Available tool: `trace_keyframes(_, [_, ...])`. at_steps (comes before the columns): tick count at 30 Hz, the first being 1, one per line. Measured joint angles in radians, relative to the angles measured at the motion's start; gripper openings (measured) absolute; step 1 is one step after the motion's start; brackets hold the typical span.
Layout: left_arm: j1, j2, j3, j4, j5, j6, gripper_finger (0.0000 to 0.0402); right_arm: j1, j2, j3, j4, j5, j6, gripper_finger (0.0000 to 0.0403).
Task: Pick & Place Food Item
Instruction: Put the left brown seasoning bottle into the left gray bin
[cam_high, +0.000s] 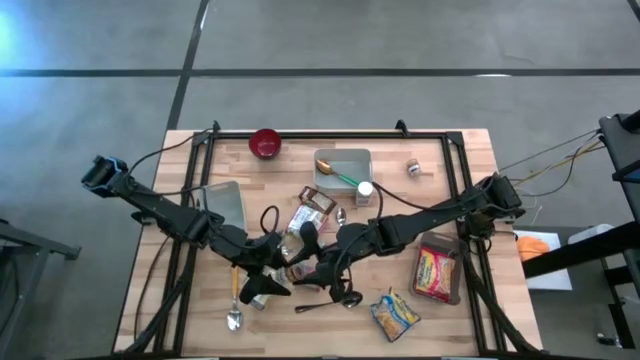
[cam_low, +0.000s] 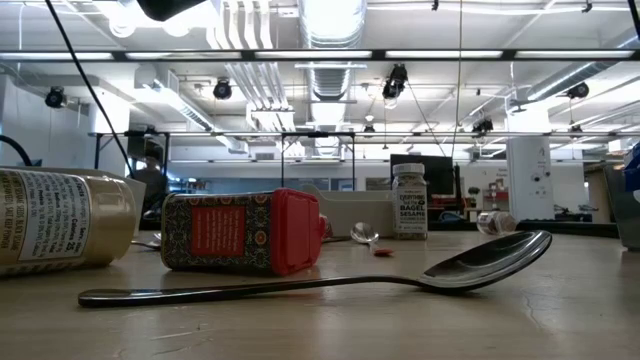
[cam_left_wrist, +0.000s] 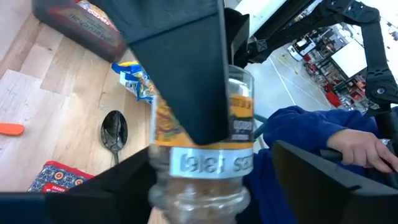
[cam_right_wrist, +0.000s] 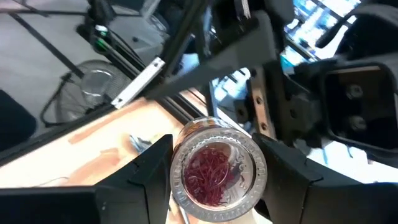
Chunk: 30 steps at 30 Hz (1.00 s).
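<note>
Between my right fingers (cam_right_wrist: 214, 180) sits a small glass jar (cam_right_wrist: 217, 171), gripped on both sides, while my left fingers (cam_left_wrist: 205, 180) stand wide around it above the counter (cam_high: 480, 180).

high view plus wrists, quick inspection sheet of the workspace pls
surface: wooden table, crowded in the middle
job's things: jar off the table between both grippers, mid-table
clutter: bowl, tray, red packet, blue packet, spoon, red tin lying on its side
grippers: right gripper shut on the jar; left gripper around the jar's other end
cables: black cable looping over the table beside the left arm
surroundings: person's blue sleeve and hand beyond the table edge
</note>
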Motion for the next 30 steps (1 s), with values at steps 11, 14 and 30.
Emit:
trace_keyframes(11, [-0.043,-0.058,-0.001,-0.103,-0.269,-0.028,0.0340,0.019,-0.014,0.000,0.003,0.143,0.041,0.0185])
trace_keyframes(14, [-0.080,-0.081,-0.001,-0.103,-0.414,-0.043,0.0340,0.026,-0.020,0.000,0.004,0.188,0.023,0.0185])
trace_keyframes(30, [-0.269,-0.115,-0.008,0.058,-0.846,0.126,0.0341,0.078,-0.058,0.000,0.107,0.339,-0.127,0.0185])
